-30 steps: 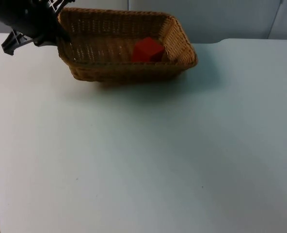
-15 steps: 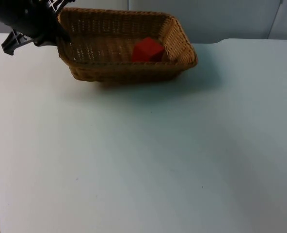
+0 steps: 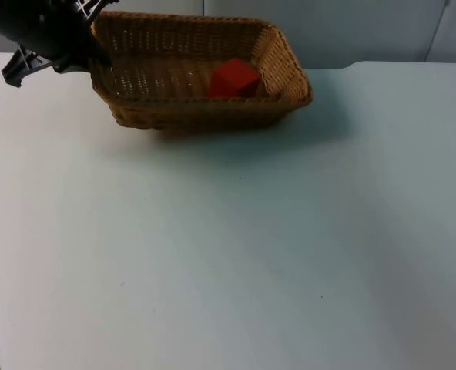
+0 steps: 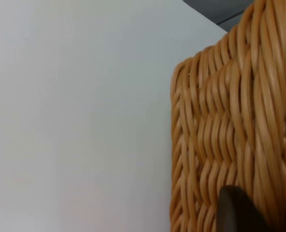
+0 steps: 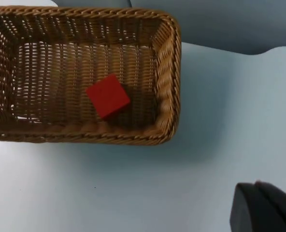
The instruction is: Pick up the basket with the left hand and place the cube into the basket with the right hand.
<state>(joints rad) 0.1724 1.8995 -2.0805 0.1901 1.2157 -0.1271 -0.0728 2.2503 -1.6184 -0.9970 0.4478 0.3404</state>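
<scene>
A woven wicker basket [image 3: 286,65] hangs at the back left of the table, with a shadow under its front wall. My left gripper [image 3: 97,55] is shut on the basket's left rim; the left wrist view has the basket's wall [image 4: 220,121] close up beside a black fingertip [image 4: 237,210]. A red cube [image 3: 234,79] lies inside the basket, toward its right end. The right wrist view looks down on the basket [image 5: 168,72] with the cube [image 5: 107,95] on its floor. My right gripper [image 5: 264,210] hovers above the table, apart from the basket and nearer than its right end.
The white table top [image 3: 236,254] stretches in front of and to the right of the basket. The grey partition wall [image 3: 351,31] rises just behind the basket.
</scene>
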